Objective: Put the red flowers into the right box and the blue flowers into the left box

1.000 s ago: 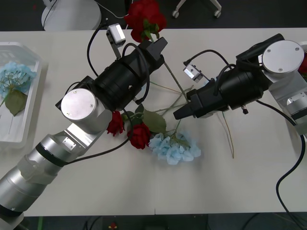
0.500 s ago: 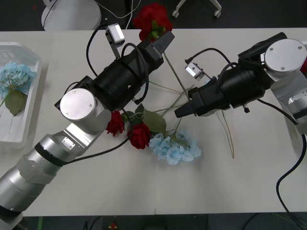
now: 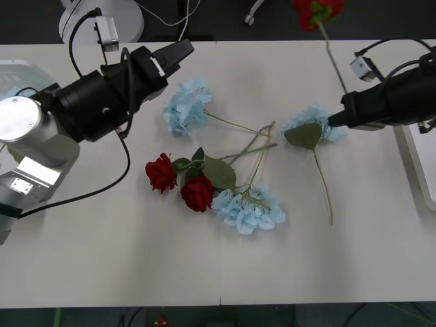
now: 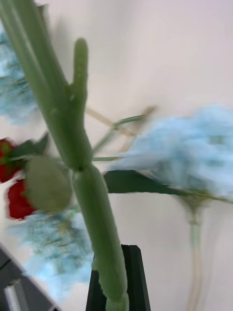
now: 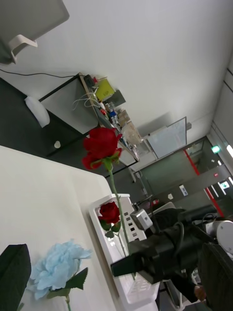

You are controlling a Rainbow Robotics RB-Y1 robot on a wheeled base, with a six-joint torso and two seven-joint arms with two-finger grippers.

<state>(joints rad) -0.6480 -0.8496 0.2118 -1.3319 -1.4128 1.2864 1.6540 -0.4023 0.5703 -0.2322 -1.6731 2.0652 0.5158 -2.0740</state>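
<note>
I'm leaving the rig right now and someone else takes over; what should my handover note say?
Right gripper: shut on a red rose's stem, lifted beside the right box.
Left gripper: over the table's far left, by a blue flower.
Done: one rose lies in the right box.
Left: drop the held rose; two roses and three blue flowers on the table, the others at and. The left box is mostly behind the left arm.
</note>
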